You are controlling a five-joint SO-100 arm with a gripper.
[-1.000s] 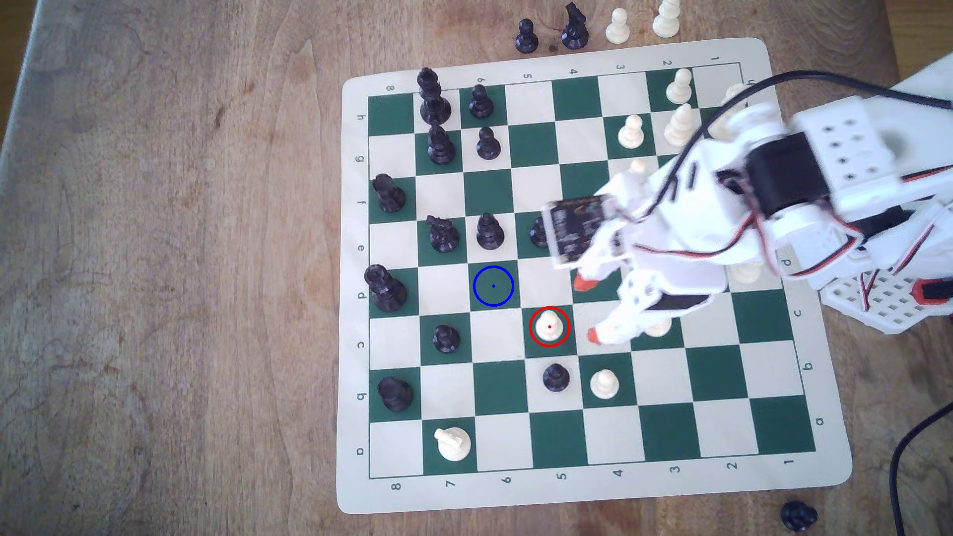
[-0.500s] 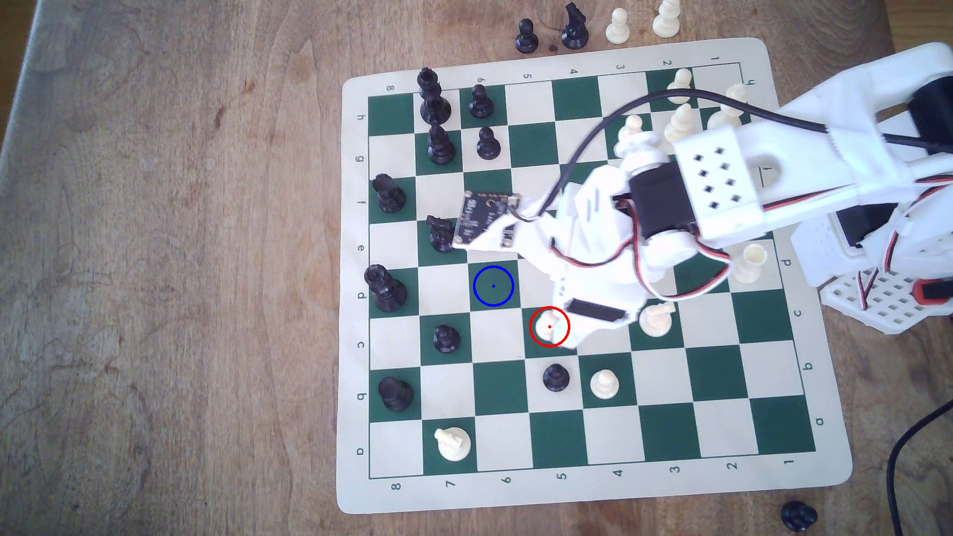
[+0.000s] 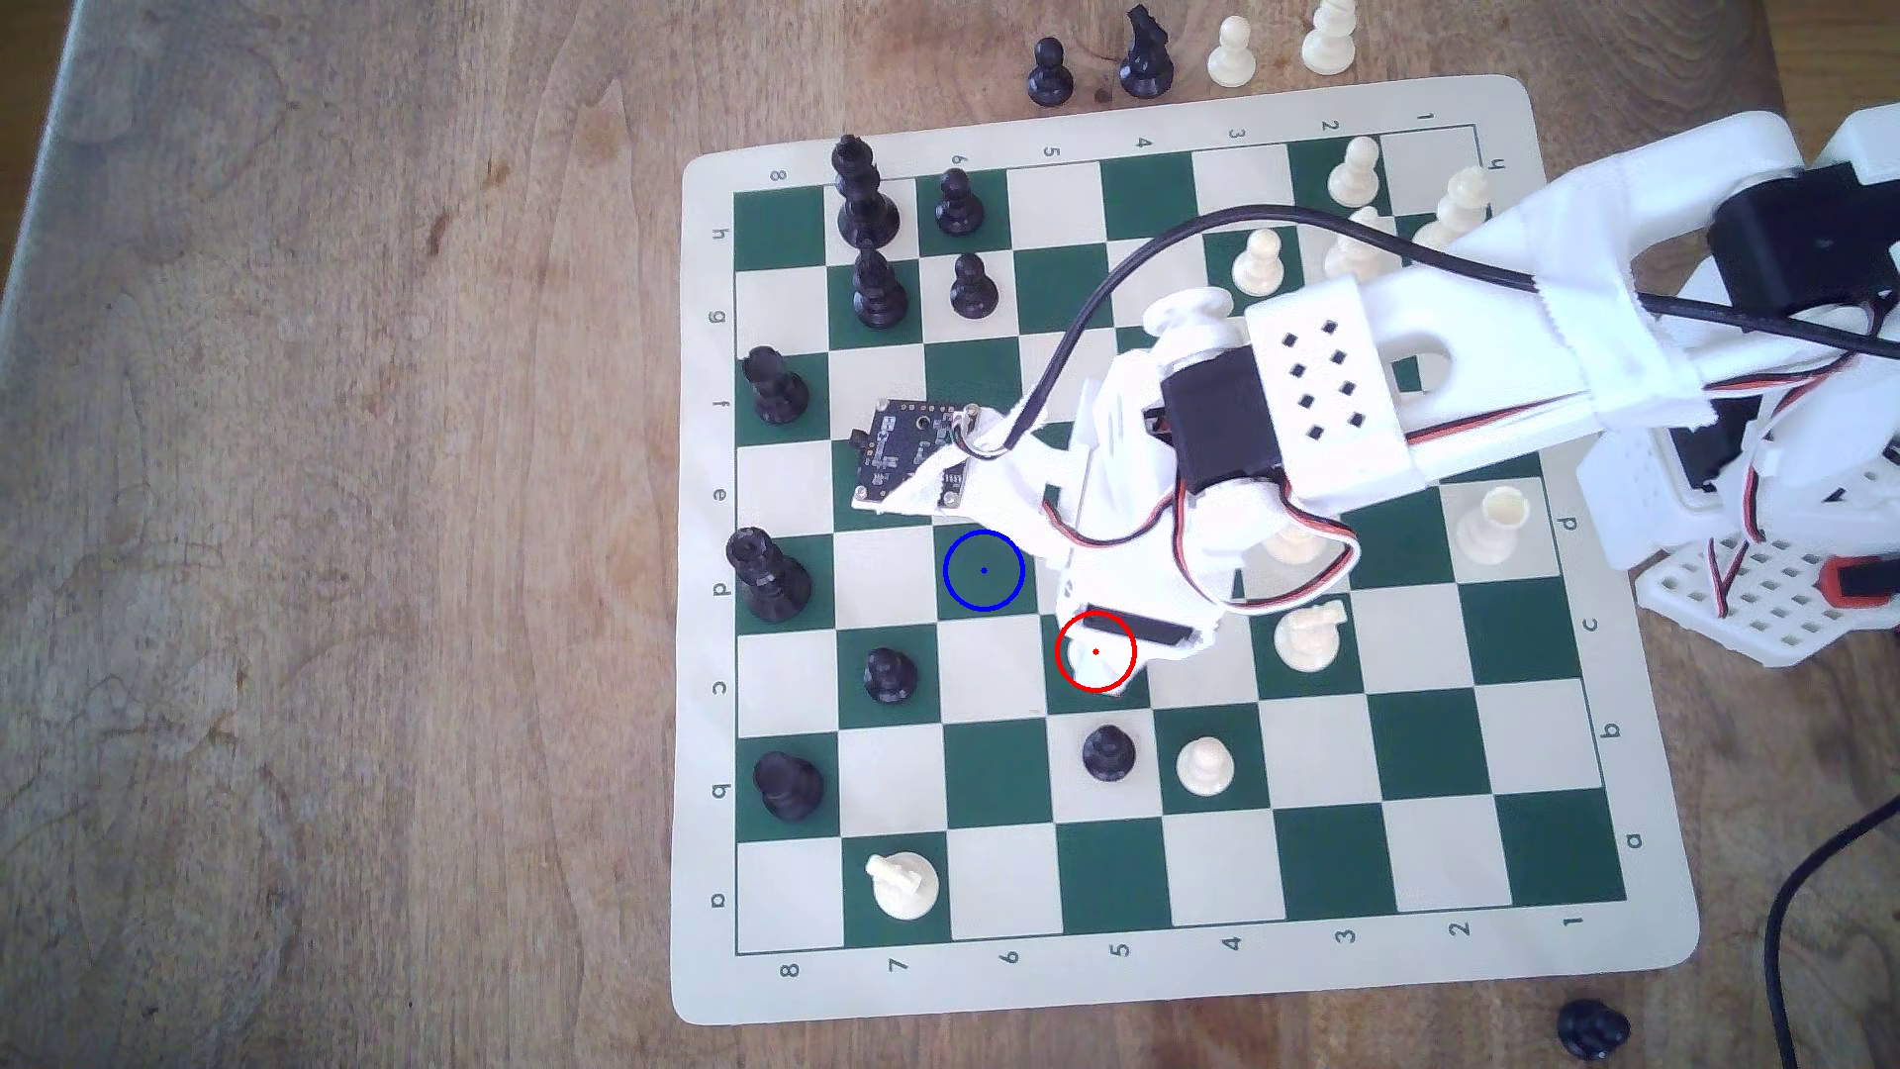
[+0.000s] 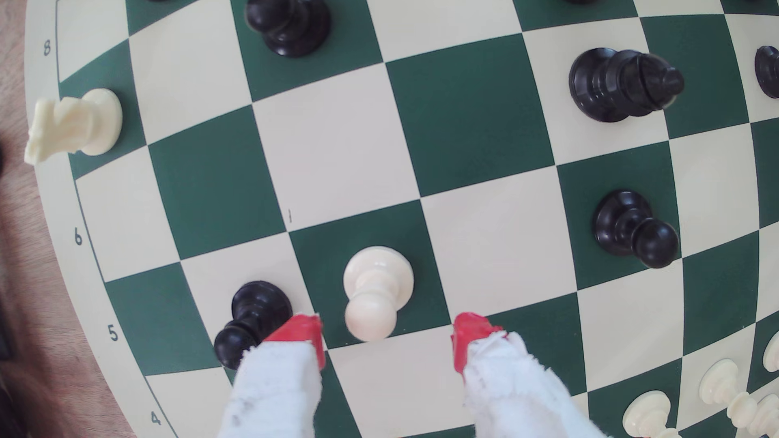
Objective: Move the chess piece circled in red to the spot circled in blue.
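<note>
Red-tipped fingers (image 4: pixel 299 337) of the gripper (image 4: pixel 385 341) have swung in over the board and now sit wide apart around the chess piece circled in red (image 4: pixel 377 290) – holding nothing yet – so it waits on its green square, beside the spot circled in blue (image 3: pixel 984 570).

A green-and-cream chess mat (image 3: pixel 1604 966) lies on a wooden table (image 3: pixel 308 617). A cream knight (image 3: pixel 903 884) stands toward its 7 o'clock corner, and a black pawn (image 3: pixel 1108 752) stands beside a cream pawn (image 3: pixel 1204 766) near 6 o'clock. Off the mat at 12 o'clock stand four pieces; a dark piece (image 3: pixel 1592 1028), perhaps toppled, sits at 5 o'clock.
</note>
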